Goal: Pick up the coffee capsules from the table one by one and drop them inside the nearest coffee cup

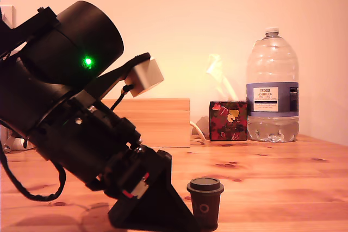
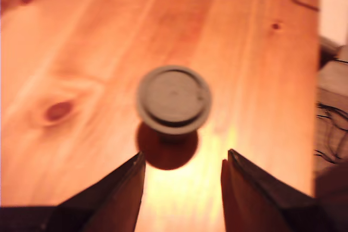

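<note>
Brown coffee capsule (image 1: 205,201) standing upright near the front edge of the pine surface (image 1: 272,172).
Its flat rimmed lid faces up and a ring mark shows on its side. The tool (image 2: 182,188) is spread, its two dark fingers (image 2: 117,196) apart with the capsule just ahead of the tips, untouched. Near the far edge stand a patterned tissue box (image 1: 228,120) and a large water bottle (image 1: 272,88).

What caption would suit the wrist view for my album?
Open tool poised short of an upright brown capsule on the pine table.
</note>
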Robot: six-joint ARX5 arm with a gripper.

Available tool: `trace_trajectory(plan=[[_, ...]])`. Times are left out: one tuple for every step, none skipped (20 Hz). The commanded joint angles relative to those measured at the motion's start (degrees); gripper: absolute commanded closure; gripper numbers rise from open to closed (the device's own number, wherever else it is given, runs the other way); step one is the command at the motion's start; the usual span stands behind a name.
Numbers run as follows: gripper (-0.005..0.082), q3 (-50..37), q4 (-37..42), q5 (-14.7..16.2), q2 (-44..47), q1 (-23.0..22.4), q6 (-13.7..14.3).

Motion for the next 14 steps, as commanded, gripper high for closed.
trace_trajectory(plan=[[0.0319,0.22,1.55,-0.46,-0.44,0.2,-0.11],[0.0319,0.22,1.97,-0.44,-0.39,0.2,-0.13],[0.0319,0.22,2.32,-0.44,-0.09,0.17,-0.13],[0.0319,0.22,2.69,-0.46,0.22,0.04,-0.13],[0.0319,0.22,3.52,-0.44,1.01,-0.22,-0.11],[0.0319,0.26,4.57,-0.46,1.77,-0.48,-0.11],[0.0319,0.48,5.2,-0.48,2.25,-0.72,-0.04],[0.0319,0.79,5.4,-0.46,2.58,-0.74,-0.04],[0.0319,1.05,5.38,-0.42,2.69,-0.9,-0.04],[0.0319,1.36,5.35,-0.42,2.95,-1.09,-0.04],[0.0319,1.68,5.33,-0.42,3.17,-1.16,-0.02],[0.0319,2.16,5.16,-0.42,3.72,-1.42,0.07],[0.0319,2.73,4.7,-0.44,4.33,-1.6,0.31],[0.0319,3.61,4.35,-0.46,5.27,-1.77,0.31]])
